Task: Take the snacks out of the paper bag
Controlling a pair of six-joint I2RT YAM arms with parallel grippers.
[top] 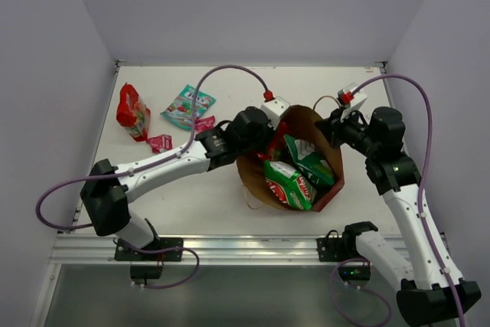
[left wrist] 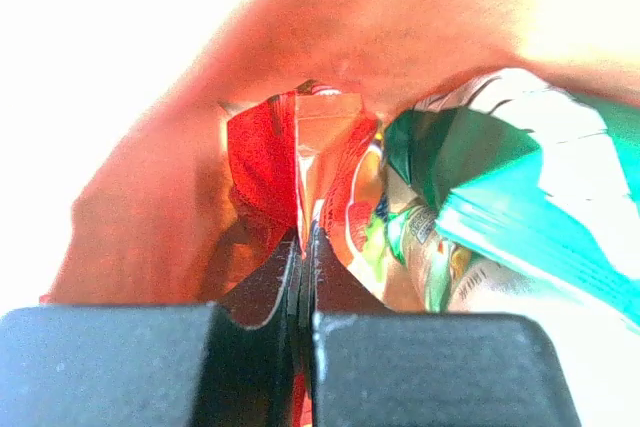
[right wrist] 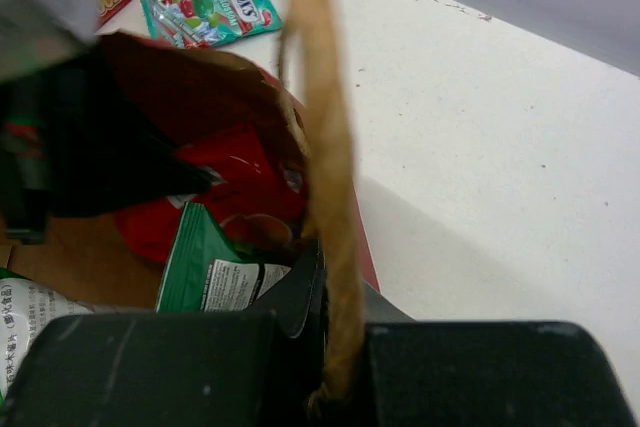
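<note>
The red paper bag lies open at mid-right, brown inside showing. Two green chip bags lie in it. My left gripper reaches into its mouth; in the left wrist view it is shut on the edge of a red snack bag, beside a green bag. My right gripper is at the bag's far rim; in the right wrist view it is shut on the twisted paper handle. Another red bag, a teal pouch and two pink-red sachets lie on the table at the left.
White walls close in the table at the left, back and right. A metal rail with both arm bases runs along the near edge. Purple cables loop over the arms. The teal pouch also shows in the right wrist view.
</note>
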